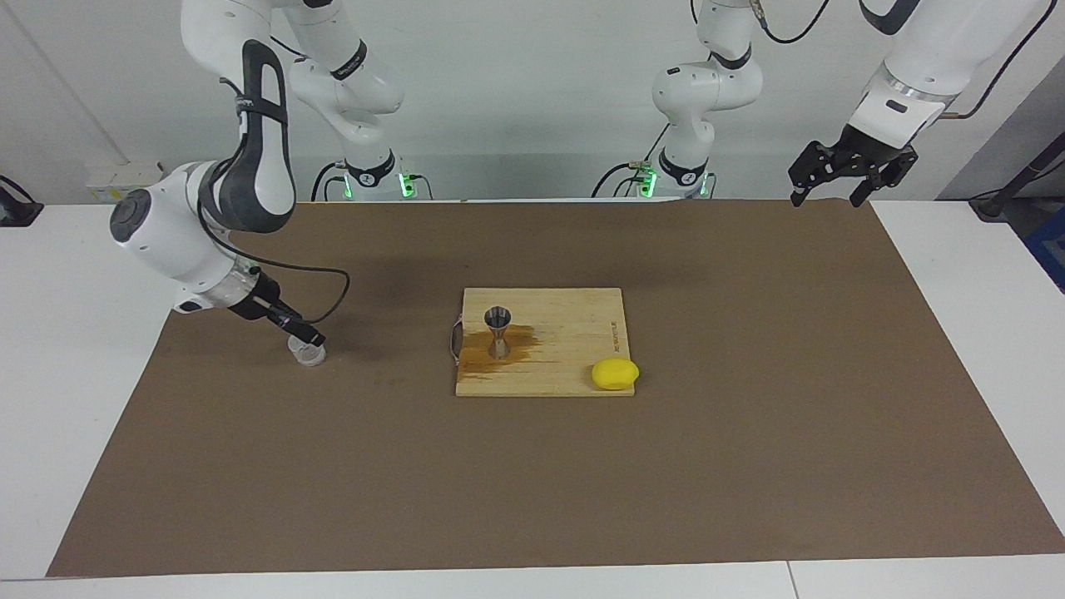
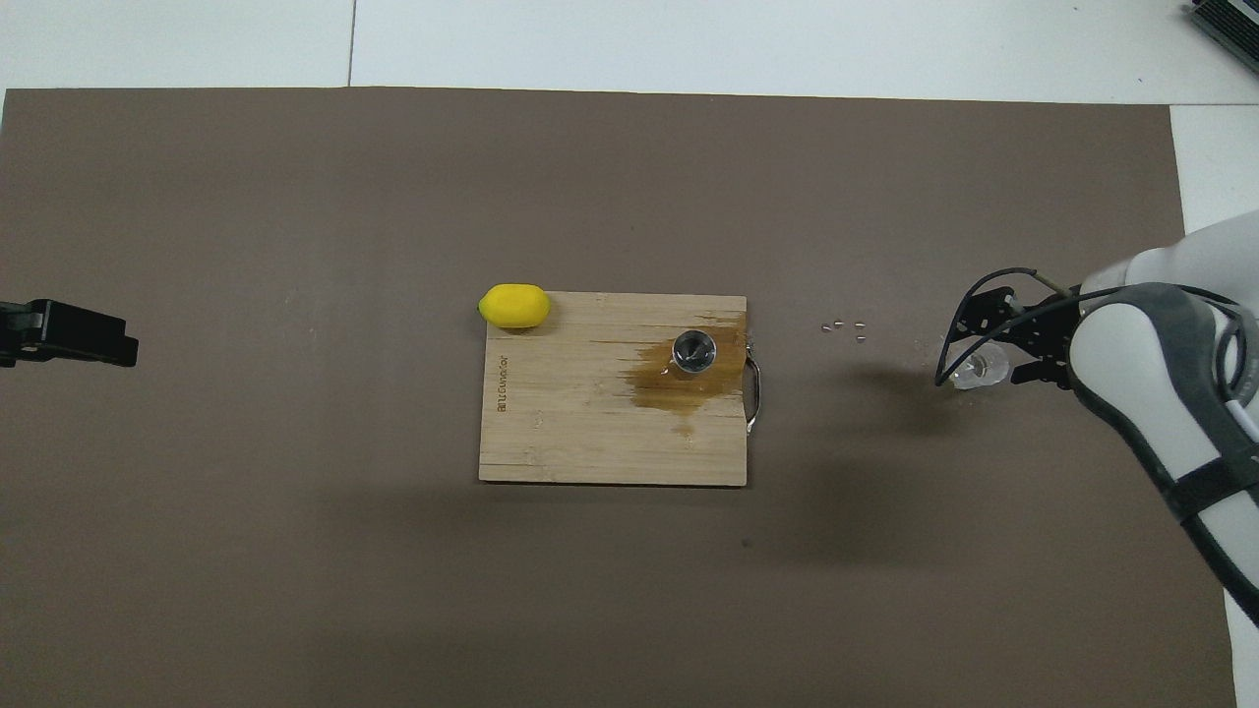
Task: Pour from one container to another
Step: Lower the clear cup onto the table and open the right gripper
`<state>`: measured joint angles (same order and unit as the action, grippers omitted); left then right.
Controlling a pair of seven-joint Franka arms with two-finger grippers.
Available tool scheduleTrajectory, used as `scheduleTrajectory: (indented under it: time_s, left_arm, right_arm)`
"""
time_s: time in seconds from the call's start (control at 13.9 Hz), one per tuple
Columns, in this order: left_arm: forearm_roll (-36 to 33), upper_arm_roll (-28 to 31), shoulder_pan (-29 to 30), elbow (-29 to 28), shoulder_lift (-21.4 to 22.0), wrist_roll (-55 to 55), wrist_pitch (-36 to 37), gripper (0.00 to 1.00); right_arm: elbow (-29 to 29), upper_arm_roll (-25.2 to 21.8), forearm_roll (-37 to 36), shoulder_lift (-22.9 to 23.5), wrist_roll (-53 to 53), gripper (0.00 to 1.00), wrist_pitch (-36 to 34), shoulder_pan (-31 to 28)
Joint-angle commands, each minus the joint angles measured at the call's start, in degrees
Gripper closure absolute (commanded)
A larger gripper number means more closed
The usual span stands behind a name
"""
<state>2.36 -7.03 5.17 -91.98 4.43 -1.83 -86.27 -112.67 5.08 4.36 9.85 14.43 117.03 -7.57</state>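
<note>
The small clear cup [image 1: 309, 355] stands on the brown mat toward the right arm's end of the table; it also shows in the overhead view [image 2: 981, 370]. My right gripper [image 1: 305, 337] is low at the cup, its tip at the cup's rim [image 2: 991, 352]. The steel jigger [image 1: 498, 330] stands upright on the wooden cutting board [image 1: 574, 324], in a brown wet stain [image 2: 679, 388]; from above its open top shows [image 2: 693, 351]. My left gripper [image 1: 826, 200] is open and empty, held high over the mat's edge at the left arm's end [image 2: 69, 334], waiting.
A yellow lemon [image 1: 615, 373] lies at the board's corner farther from the robots, toward the left arm's end. A few small drops [image 2: 844, 326] lie on the mat between the cup and the board. The board has a metal handle [image 2: 754, 393].
</note>
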Motion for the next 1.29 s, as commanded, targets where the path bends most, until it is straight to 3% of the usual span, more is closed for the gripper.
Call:
scheduleTrajectory:
  time_s: [0.0, 0.22, 0.43, 0.72, 0.86, 1.22]
  left_arm:
    - [0.27, 0.09, 0.02, -1.27, 0.84, 0.43, -0.57, 0.00]
    - [0.27, 0.08, -0.07, -1.19, 0.75, 0.43, -0.66, 0.00]
    - [0.27, 0.08, -0.07, -1.19, 0.75, 0.43, -0.66, 0.00]
    - [0.27, 0.08, -0.07, -1.19, 0.75, 0.43, -0.66, 0.00]
    - [0.27, 0.08, -0.07, -1.19, 0.75, 0.43, -0.66, 0.00]
    - [0.27, 0.08, -0.07, -1.19, 0.75, 0.43, -0.66, 0.00]
  right_arm:
    - [0.16, 0.01, -8.30, -4.12, -2.22, 0.00, -0.49, 3.87]
    - [2.87, 0.01, -10.42, -8.17, -2.13, 0.00, -2.58, 5.81]
    - [13.58, 0.37, -9.64, -8.27, -1.78, 0.00, -13.28, 6.86]
    - [23.27, 0.80, -9.20, -7.65, -2.13, 0.00, -22.88, 7.04]
    - [22.93, 1.07, -7.88, -8.97, -1.87, 0.00, -26.49, 7.04]
    - [19.68, 0.98, -6.03, -10.99, -2.13, 0.00, -27.03, 6.69]
